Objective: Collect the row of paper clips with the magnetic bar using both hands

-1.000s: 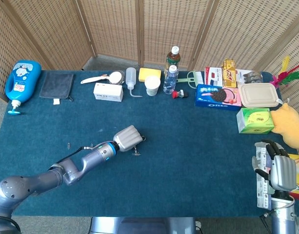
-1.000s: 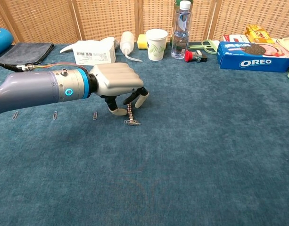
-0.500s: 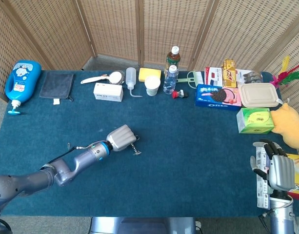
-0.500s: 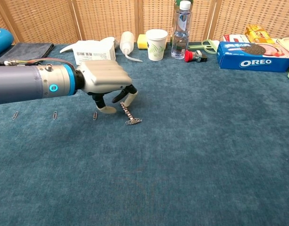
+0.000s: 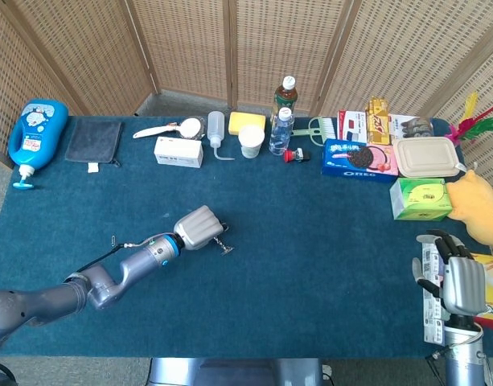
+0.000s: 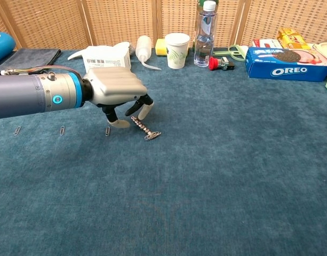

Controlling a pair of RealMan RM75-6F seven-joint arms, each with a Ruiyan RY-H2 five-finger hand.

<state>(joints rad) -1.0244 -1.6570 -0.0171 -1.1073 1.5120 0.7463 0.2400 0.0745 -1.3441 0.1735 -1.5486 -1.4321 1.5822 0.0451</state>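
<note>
The table [image 5: 310, 265] is covered in dark teal cloth. Along its far edge lie a blue bottle [image 5: 35, 133], a grey cloth [image 5: 94, 142], a white box [image 5: 178, 151], a paper cup [image 5: 251, 141], two water bottles [image 5: 282, 121] and an Oreo box [image 5: 359, 159]. Loose paper clips [image 6: 62, 129] lie in a row near the left side, with a clip-laden magnetic bar [image 6: 144, 129] tilted just right of them.

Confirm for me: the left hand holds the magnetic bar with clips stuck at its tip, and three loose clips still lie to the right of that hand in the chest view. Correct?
Not quite. In the chest view the loose clips lie to the left of the left hand, below its forearm, not to its right. The rest holds: that hand holds the magnetic bar, with clips clustered at its tip.
</note>
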